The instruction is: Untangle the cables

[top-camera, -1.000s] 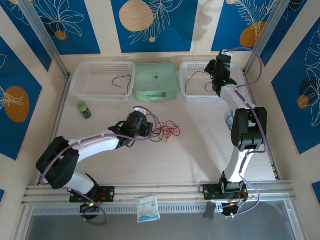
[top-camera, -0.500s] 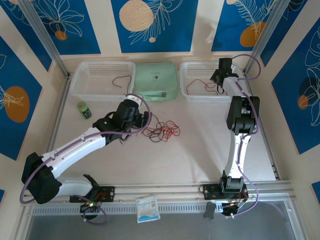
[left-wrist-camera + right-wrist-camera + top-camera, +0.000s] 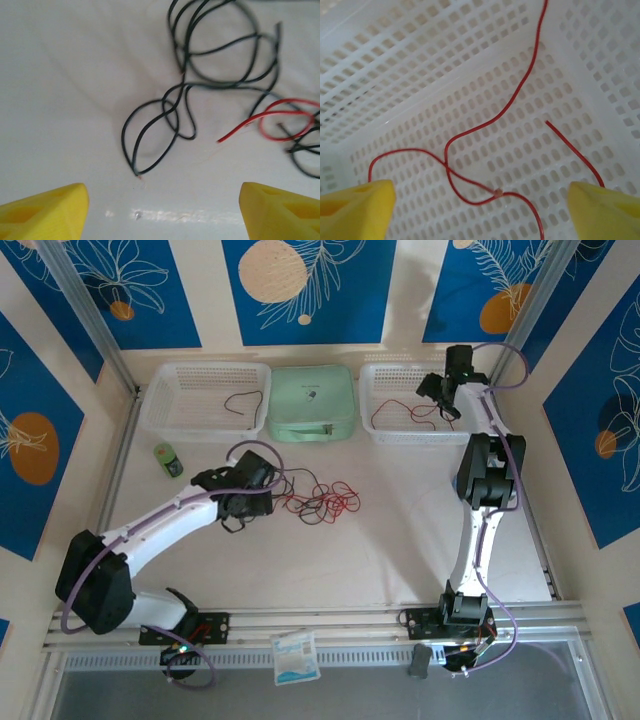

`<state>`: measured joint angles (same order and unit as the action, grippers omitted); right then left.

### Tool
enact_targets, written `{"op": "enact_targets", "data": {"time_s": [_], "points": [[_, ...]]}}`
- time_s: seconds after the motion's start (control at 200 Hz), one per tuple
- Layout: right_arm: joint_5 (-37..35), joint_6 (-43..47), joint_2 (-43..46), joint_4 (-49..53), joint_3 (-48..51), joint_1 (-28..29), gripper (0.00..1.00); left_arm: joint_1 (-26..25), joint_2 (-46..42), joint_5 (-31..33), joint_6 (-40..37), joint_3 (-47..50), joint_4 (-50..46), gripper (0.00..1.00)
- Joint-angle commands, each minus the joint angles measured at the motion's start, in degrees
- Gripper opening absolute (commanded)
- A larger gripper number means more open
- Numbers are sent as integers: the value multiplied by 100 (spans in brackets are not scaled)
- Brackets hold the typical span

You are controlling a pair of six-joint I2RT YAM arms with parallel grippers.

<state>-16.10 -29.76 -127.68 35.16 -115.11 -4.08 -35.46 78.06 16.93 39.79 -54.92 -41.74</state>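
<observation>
Thin, glossy red and black cables (image 3: 322,502) lie in a loose, looping tangle on the smooth pale tabletop (image 3: 380,550). They sit just beside the left tool (image 3: 160,205), whose yellow wedge-shaped fingers (image 3: 45,210) are spread wide, gripping nothing. The right tool (image 3: 480,207), equally spread and empty, hangs over the right white perforated plastic basket (image 3: 420,65), where one curling red cable (image 3: 496,116) lies. The left white perforated basket (image 3: 190,415) holds one dark cable (image 3: 258,400).

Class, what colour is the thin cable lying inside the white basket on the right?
Red. The cable shows best in the right wrist view, against the white basket.
</observation>
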Motion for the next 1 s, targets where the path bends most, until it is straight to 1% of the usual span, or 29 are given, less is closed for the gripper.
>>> {"op": "enact_targets", "data": {"time_s": [0.0,0.14,0.245,0.44,0.52,0.635,0.715,0.775,0.855,0.995], "points": [[310,163,825,176,178,36,94,204,-91,-422,227,290,218,77],[470,164,1641,-4,814,63,96,466,147,-605,137,620,711,71],[665,109,2359,-258,1489,82,92,659,375,-569,31,799,1121,62],[931,-8,3620,-594,2746,193,83,869,874,-553,-192,904,1859,50],[989,-44,4106,-655,3213,295,79,900,1020,-551,-217,914,2024,39],[1054,-91,4803,-676,3852,518,73,900,907,-617,-259,972,2220,12],[1139,-146,5214,-590,4172,766,73,901,577,-646,-352,974,2220,0],[1212,-208,5456,-521,4357,1020,73,901,260,-647,-453,887,2081,0],[1327,-385,5648,-466,4553,1458,74,897,-157,-671,-619,627,1671,0],[1689,-965,5571,-601,4825,2309,74,893,-669,-863,-942,-28,826,0]]}}
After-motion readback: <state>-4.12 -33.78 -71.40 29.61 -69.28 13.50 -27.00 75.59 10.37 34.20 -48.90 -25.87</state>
